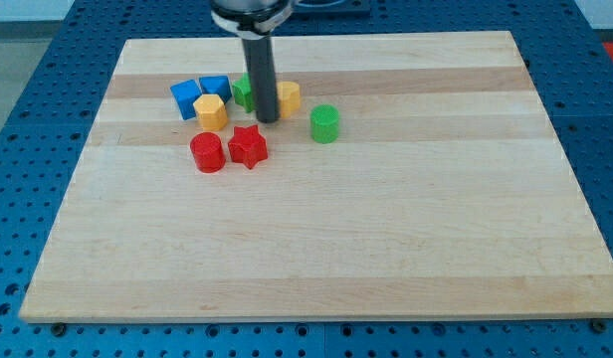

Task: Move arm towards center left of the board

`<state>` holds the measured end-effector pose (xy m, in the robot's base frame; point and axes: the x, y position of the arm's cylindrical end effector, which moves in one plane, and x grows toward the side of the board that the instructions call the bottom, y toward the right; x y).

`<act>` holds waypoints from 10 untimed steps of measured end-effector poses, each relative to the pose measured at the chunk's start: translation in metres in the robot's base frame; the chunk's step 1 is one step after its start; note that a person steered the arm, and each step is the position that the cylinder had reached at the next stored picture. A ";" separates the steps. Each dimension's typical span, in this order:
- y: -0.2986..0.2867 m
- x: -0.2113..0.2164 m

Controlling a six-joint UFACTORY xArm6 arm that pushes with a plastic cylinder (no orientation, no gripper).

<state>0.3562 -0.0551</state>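
Scanning left to right on the pale wooden surface [316, 249]: two blue plastic blocks [200, 94], a yellow hexagonal block [212, 111], a red cylinder [207, 152], a red star block [248, 146]. My tip [268, 119], a bare rod with no jaws to open or close, sits far centre, between a green block [244, 92] and a yellow block [288, 97]; a green cylinder [325, 123] lies right. Centre left remains unreached, so most travel is left.

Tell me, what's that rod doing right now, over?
My tip sits in the block cluster, upper left of the board. Red star and red cylinder just below. Yellow hexagon at its left, in the way.
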 end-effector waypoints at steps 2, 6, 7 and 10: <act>0.068 -0.033; 0.132 0.064; 0.040 0.138; -0.180 0.070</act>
